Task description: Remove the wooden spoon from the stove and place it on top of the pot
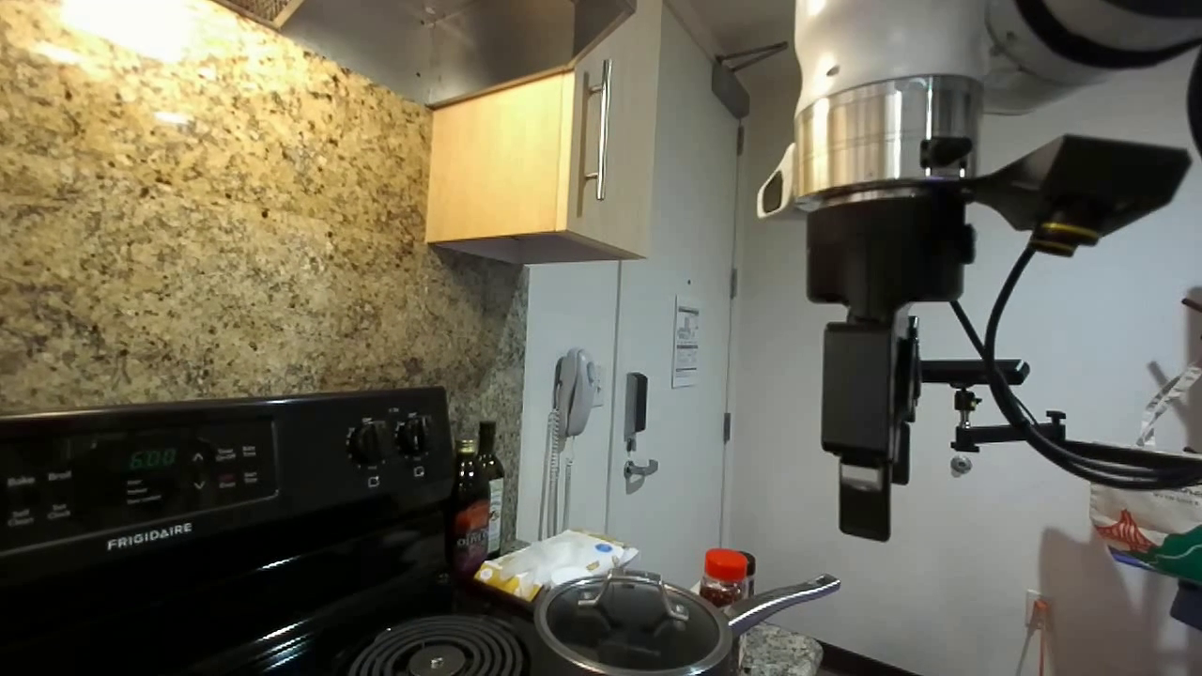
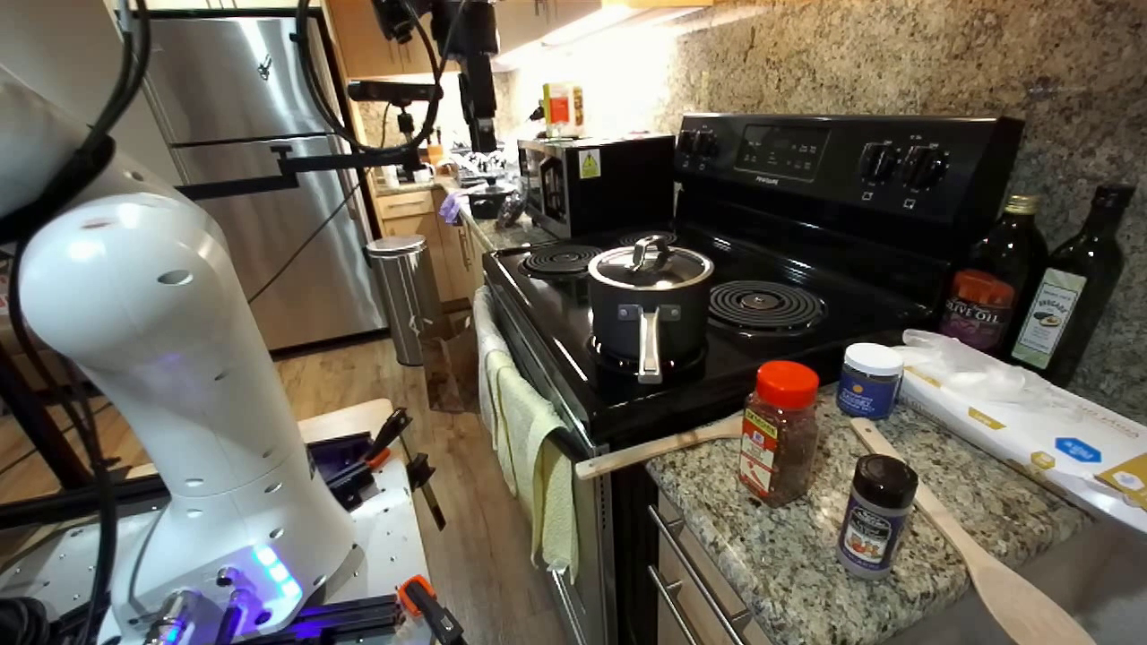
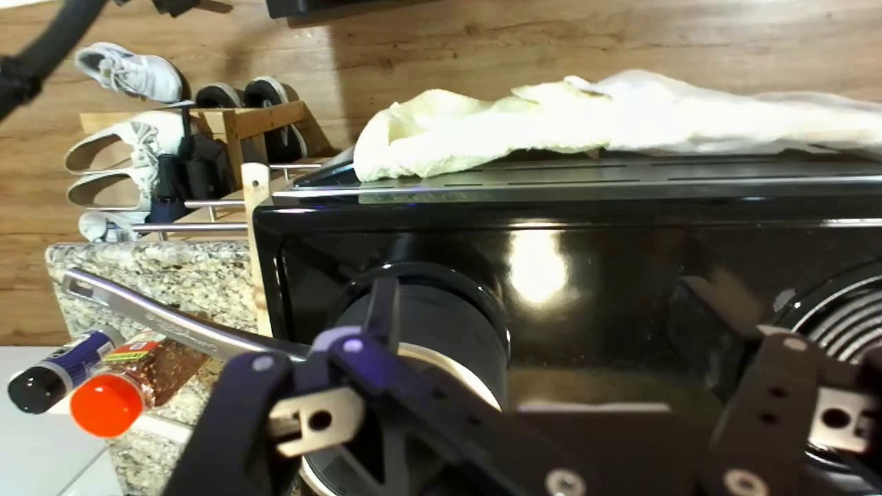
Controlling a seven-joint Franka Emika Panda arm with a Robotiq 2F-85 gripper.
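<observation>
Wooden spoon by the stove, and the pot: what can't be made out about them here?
Pot: base cut off by the lower edge in an exterior view.
Pot's top: largely hidden by the gripper in the wrist view.
Pot's inside: unclear through the dark glass lid in both exterior views.
Spoon: far end hidden by the red-capped jar in an exterior view, lost past the pot's handle in the wrist view.

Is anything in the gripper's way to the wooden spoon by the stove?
Partly: in the wrist view, the pot handle crosses over the wooden spoon. Nothing visible covers the spoon's end with the hole.
</observation>
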